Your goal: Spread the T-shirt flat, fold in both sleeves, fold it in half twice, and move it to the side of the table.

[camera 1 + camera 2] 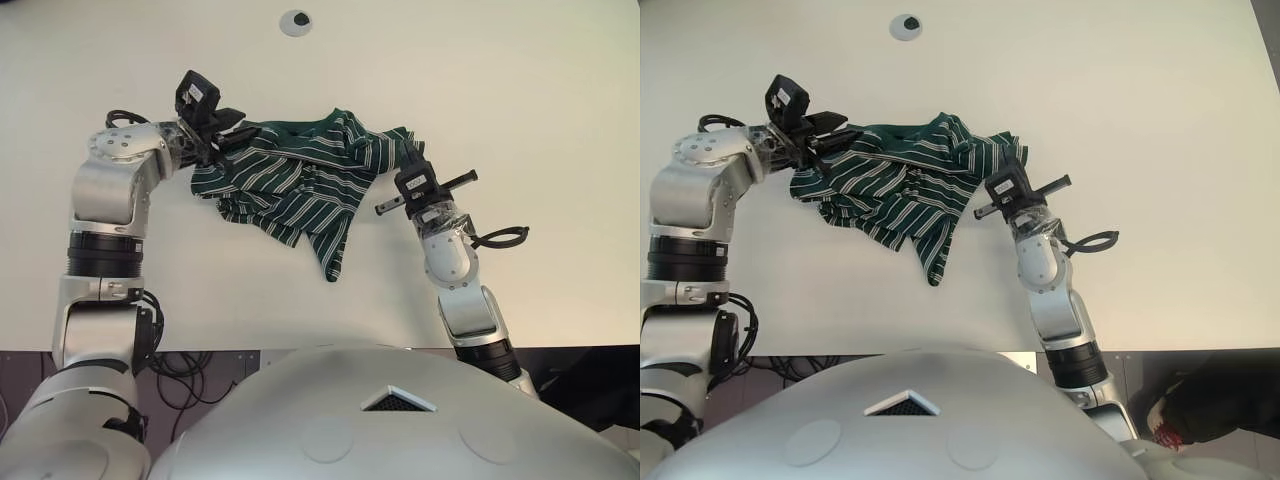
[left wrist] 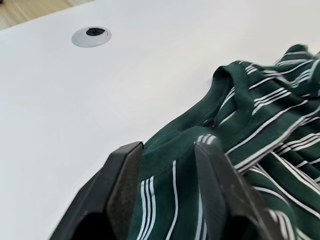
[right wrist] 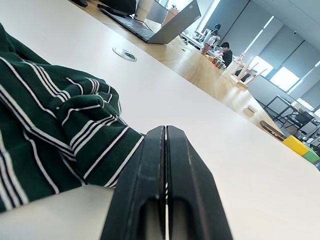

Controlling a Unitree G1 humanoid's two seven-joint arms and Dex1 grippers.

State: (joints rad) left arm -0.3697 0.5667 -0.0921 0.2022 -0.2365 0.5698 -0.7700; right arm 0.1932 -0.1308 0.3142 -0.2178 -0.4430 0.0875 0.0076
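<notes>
The left pincer [image 2: 170, 150] was clamped on a thick fold of the T-shirt [image 1: 300, 175], with striped cloth packed between its two fingers near what looked like the collar edge. The right pincer [image 3: 165, 131] had its fingers pressed flat together, with no cloth visible between them; the garment's edge lay just beside its tip.

Seen from the head, the T-shirt sat crumpled at the middle of the white surface [image 1: 520, 90]. The left pincer was at its 9 o'clock, the right at its 3 o'clock, and a twisted tail of cloth trailed toward 6 o'clock.

Spreading looked barely begun. To do it well, the right pincer would probably need a real hold on an edge first. Both could then draw apart toward 9 and 3, lifting just enough for the bunched folds to fall out.

A round cable port [image 1: 295, 22] sat in the surface at 12 o'clock, well apart from the shirt.
</notes>
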